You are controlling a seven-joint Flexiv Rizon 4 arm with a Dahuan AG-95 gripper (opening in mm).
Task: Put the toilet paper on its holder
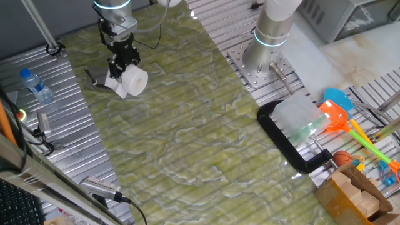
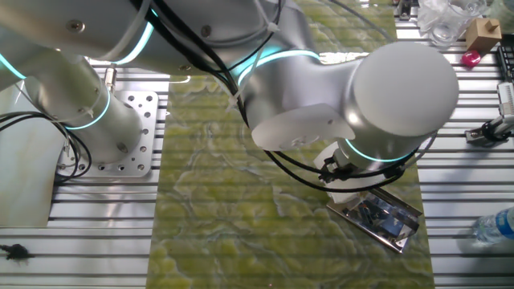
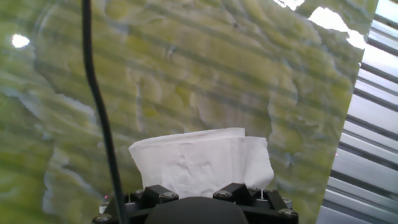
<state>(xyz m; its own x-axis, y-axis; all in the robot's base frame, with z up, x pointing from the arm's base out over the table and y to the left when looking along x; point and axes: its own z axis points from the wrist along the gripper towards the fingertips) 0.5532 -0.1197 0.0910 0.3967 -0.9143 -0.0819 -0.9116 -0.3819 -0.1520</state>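
Note:
The toilet paper is a plump white roll held just above the green mat at the far left, with a loose flap of tissue hanging at its left side. My gripper comes down from above and is shut on it. In the hand view the white tissue fills the space in front of the black fingers. The holder, a small dark metal plate, lies on the mat right beside the roll, to its left. The other fixed view shows the holder as a shiny plate under the arm's wrist; the roll is mostly hidden there.
A clear water bottle stands on the slatted table left of the mat. A large black C-shaped frame sits at the mat's right edge, with coloured toys and a cardboard box beyond. The arm's base stands at the back.

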